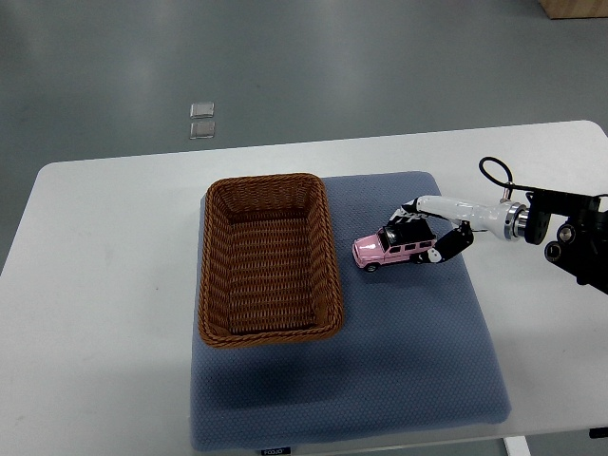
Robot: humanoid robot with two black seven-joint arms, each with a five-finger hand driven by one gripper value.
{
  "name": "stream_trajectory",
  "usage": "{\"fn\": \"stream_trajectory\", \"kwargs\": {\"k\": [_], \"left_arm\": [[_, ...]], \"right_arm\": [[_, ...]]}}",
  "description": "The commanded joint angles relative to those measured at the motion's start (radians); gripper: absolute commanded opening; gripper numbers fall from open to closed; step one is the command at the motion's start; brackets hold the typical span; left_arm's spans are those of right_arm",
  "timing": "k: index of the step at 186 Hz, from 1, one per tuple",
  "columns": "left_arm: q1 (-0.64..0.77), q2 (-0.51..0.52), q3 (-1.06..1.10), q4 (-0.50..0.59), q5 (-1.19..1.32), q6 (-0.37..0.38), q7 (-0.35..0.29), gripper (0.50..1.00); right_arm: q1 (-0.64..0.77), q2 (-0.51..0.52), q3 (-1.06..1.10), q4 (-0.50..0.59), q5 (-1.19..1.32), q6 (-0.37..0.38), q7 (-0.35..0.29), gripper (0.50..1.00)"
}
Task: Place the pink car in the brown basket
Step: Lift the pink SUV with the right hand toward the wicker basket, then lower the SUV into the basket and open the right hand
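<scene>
A pink toy car (383,250) with a black roof rests on the blue-grey mat (399,361), just right of the brown wicker basket (214,275). The basket is rectangular and holds nothing. My right hand (425,234) comes in from the right edge and is at the car's rear end. Its white and black fingers (446,245) curl around the car's roof and back, touching it. The car's wheels still sit on the mat. The left arm does not show.
The mat lies on a white table (95,285) with rounded corners. Two small clear squares (201,120) lie on the grey floor beyond the table's far edge. A black cable loop (494,171) sticks up from my right wrist.
</scene>
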Motion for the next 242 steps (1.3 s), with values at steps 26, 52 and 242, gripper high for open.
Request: {"fn": "stream_trajectory", "kwargs": {"k": [26, 52, 242], "left_arm": [[0.000, 0.000, 0.000, 0.000, 0.000, 0.000, 0.000, 1.000], [0.000, 0.000, 0.000, 0.000, 0.000, 0.000, 0.000, 1.000], [0.000, 0.000, 0.000, 0.000, 0.000, 0.000, 0.000, 1.000]], "right_arm": [[0.005, -0.006, 0.003, 0.000, 0.002, -0.001, 0.013, 0.509], [0.012, -0.018, 0.008, -0.001, 0.011, -0.001, 0.023, 0.500], [0.221, 0.206, 0.034, -0.017, -0.002, 0.008, 0.078, 0.500]]}}
